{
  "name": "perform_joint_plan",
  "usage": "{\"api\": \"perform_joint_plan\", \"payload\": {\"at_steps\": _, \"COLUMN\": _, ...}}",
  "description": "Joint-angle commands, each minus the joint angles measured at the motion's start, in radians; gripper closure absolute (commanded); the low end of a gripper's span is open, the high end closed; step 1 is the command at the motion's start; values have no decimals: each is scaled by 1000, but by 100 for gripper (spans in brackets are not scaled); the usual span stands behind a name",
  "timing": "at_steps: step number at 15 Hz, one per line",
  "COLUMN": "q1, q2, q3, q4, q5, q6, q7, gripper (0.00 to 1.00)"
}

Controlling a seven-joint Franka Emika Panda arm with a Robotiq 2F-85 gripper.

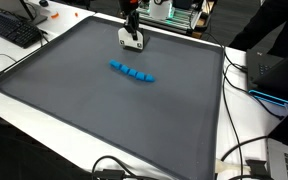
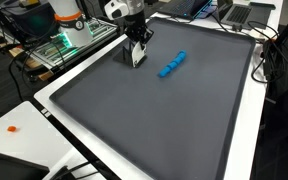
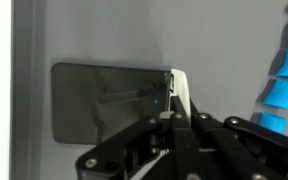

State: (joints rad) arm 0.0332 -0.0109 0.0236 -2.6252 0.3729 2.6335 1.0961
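Note:
My gripper (image 1: 132, 38) stands low over the far edge of a dark grey mat (image 1: 94, 110), seen in both exterior views (image 2: 137, 50). Its fingers are closed on a thin white flat piece (image 3: 180, 92), seen edge-on in the wrist view, which rests at or just above the mat. A darker rectangular patch (image 3: 104, 100) lies on the mat beside it. A curved row of several blue blocks (image 1: 132, 72) lies on the mat, apart from the gripper, and shows in the exterior view (image 2: 172, 64) and at the wrist view's right edge (image 3: 282, 90).
The mat sits in a white-rimmed table (image 2: 44, 100). A keyboard (image 1: 14, 30) lies at one corner. Black cables and a laptop (image 1: 274, 75) lie along one side. Lit equipment (image 2: 59, 45) stands behind the arm. A small orange item (image 2: 12, 128) lies on the white surface.

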Motion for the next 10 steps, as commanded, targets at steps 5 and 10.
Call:
{"api": "perform_joint_plan", "payload": {"at_steps": 5, "q1": 1, "q2": 21, "q3": 5, "q4": -12, "q5": 35, "q6": 27, "q7": -2, "gripper": 99}}
{"api": "perform_joint_plan", "payload": {"at_steps": 10, "q1": 1, "q2": 28, "q3": 4, "q4": -11, "q5": 32, "q6": 20, "q7": 0, "gripper": 99}}
